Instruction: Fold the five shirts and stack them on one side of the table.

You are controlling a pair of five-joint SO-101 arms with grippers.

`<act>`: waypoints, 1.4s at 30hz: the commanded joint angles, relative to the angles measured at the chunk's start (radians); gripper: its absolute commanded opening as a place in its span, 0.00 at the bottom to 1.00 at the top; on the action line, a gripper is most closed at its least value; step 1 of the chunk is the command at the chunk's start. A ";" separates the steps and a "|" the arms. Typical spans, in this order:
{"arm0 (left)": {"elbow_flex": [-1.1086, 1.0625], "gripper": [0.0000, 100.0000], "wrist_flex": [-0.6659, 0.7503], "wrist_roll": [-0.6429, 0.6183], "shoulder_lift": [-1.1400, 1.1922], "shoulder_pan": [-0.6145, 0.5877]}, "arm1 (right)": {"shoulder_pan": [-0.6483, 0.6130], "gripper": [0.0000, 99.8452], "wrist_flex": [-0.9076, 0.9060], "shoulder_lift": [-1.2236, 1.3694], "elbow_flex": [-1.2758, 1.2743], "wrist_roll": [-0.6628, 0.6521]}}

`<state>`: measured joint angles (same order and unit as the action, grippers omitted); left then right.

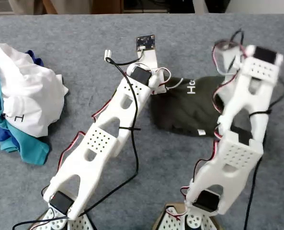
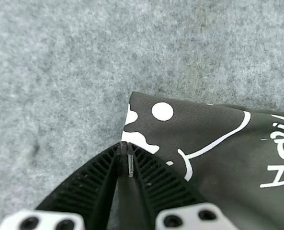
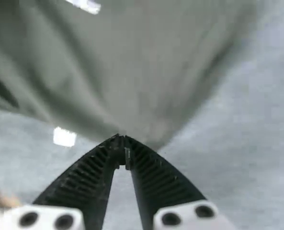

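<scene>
A dark olive shirt (image 1: pixel 187 108) with white print lies fairly smooth on the grey table between the two arms. My left gripper (image 2: pixel 127 155) is shut on its printed corner (image 2: pixel 146 129), which in the high view is the shirt's far left corner (image 1: pixel 156 90). My right gripper (image 3: pixel 122 146) is shut on an edge of the same shirt (image 3: pixel 132 72), and the cloth hangs raised in front of it. In the high view the right arm (image 1: pixel 249 96) stands over the shirt's right side. A pile of other shirts (image 1: pixel 22 103), white, teal, blue and red, sits at the table's left edge.
Grey felt covers the table (image 1: pixel 74 43). Black and red cables (image 1: pixel 134 143) trail along both arms. Open felt stretches behind the dark shirt and between it and the pile. The arm bases (image 1: pixel 180 218) stand at the near edge.
</scene>
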<state>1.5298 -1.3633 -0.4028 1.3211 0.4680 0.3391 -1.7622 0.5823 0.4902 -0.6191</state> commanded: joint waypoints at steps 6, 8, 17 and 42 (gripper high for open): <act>0.054 0.02 0.005 -0.011 -0.016 -0.025 | 0.151 0.00 0.290 0.047 -0.321 0.032; 0.063 0.02 0.021 -0.011 -0.018 -0.026 | 0.150 0.00 0.255 0.091 -0.298 0.032; 0.040 0.02 0.132 -0.078 -0.010 -0.104 | 0.130 0.00 0.187 0.157 -0.170 0.029; 0.126 0.02 -0.014 -0.141 -0.027 0.040 | -0.059 0.00 0.505 0.295 0.232 0.204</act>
<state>1.6295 -1.3955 -0.5010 1.3042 0.4710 0.2839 -1.3234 0.8278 0.6743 -0.4503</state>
